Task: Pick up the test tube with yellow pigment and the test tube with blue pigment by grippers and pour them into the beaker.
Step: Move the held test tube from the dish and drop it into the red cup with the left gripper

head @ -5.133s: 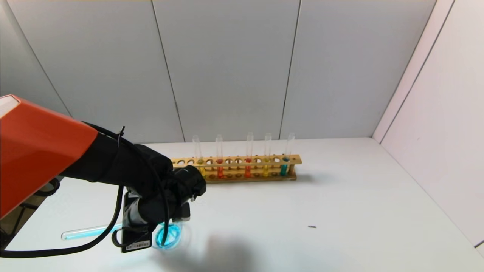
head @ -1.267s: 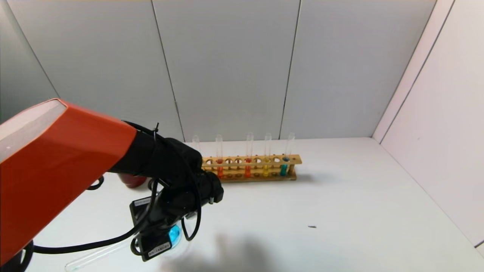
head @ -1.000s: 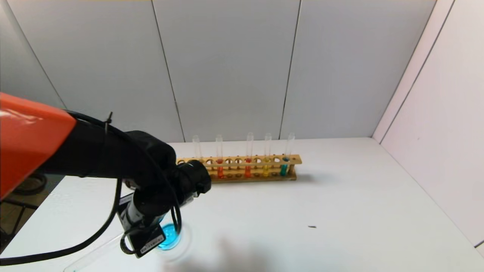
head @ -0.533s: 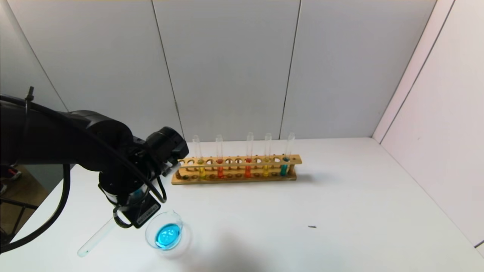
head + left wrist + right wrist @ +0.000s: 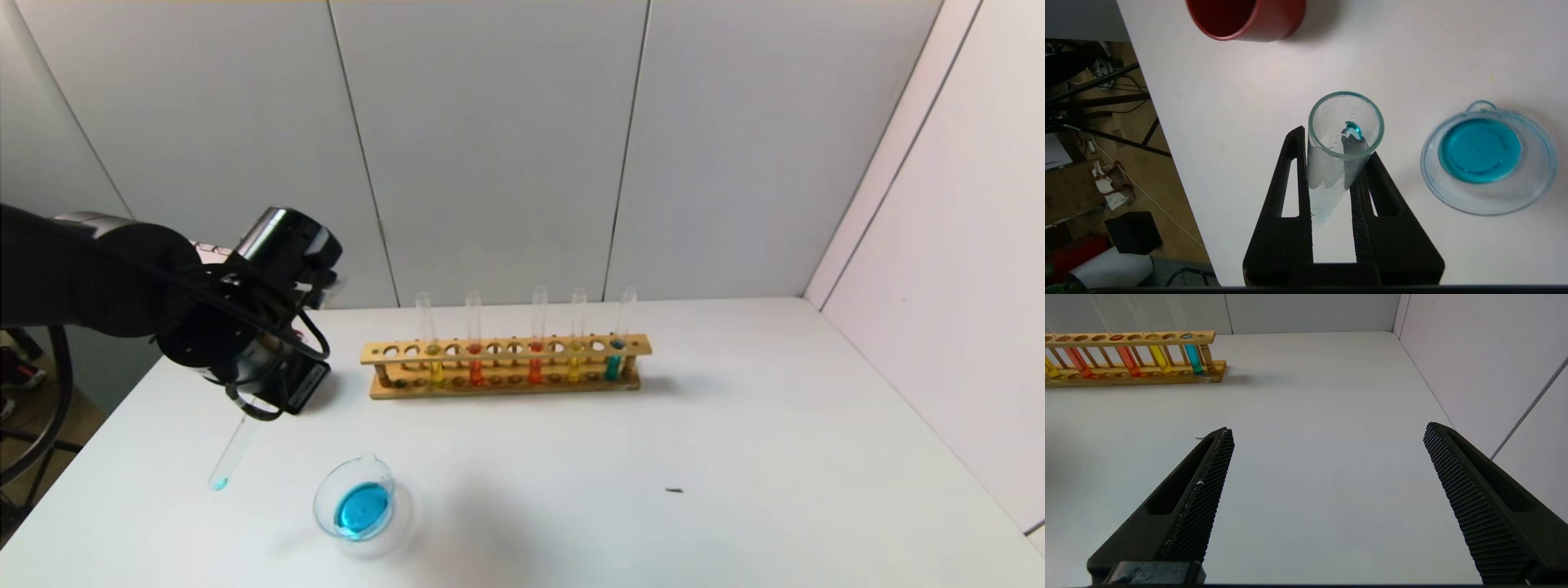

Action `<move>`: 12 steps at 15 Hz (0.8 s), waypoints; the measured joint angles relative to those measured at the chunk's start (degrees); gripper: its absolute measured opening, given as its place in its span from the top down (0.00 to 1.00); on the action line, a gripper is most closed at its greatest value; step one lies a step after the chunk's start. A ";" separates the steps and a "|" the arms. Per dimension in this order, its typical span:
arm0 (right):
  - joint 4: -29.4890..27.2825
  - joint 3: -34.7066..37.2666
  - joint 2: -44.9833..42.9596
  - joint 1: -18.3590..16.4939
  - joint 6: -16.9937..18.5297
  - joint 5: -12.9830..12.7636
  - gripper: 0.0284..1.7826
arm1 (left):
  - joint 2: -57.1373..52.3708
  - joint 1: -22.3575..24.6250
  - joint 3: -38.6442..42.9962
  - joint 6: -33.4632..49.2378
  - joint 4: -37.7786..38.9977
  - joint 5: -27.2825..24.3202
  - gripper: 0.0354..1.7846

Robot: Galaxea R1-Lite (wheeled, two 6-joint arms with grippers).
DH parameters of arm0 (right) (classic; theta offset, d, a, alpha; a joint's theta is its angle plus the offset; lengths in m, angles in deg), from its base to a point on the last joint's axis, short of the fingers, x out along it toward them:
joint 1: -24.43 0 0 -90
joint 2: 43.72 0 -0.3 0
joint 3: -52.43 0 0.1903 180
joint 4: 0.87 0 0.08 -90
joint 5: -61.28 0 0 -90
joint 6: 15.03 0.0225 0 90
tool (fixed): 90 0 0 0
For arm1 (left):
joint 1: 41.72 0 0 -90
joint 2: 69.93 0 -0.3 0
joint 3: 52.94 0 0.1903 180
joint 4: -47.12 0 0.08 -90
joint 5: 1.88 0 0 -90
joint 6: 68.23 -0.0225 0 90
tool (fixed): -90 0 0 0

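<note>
My left gripper [image 5: 253,392] is shut on the test tube with blue pigment [image 5: 231,452]. The tube is nearly upright, mouth up, with only a blue drop at its round bottom. It hangs left of the beaker [image 5: 359,506], which holds blue liquid. In the left wrist view the tube [image 5: 1337,163] sits between the two black fingers of the left gripper [image 5: 1333,141], and the beaker [image 5: 1488,157] is beside it. Two test tubes with yellow pigment [image 5: 575,347] [image 5: 430,347] and a twin blue tube [image 5: 616,347] stand in the wooden rack [image 5: 506,380]. My right gripper [image 5: 1327,437] is open and empty, out of the head view.
The rack also holds two orange-red tubes [image 5: 473,351]. A dark red cup [image 5: 1245,18] stands near the table's left edge [image 5: 1167,155]. A small dark speck [image 5: 673,491] lies on the white table. A wall runs along the right side.
My left gripper has lifted away from above the beaker, moved left and back, and turned the tube from pouring tilt to nearly upright. The blue liquid now lies in the beaker.
</note>
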 joint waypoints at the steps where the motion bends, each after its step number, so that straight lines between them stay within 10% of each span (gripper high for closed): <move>1: 0.02 0.00 0.00 0.00 0.00 0.00 0.05 | -0.24 1.60 -0.09 -0.13 1.46 -0.20 0.84; 12: 0.02 0.00 0.00 0.00 0.02 0.00 0.05 | 4.69 14.84 -6.01 0.09 28.47 -3.19 0.84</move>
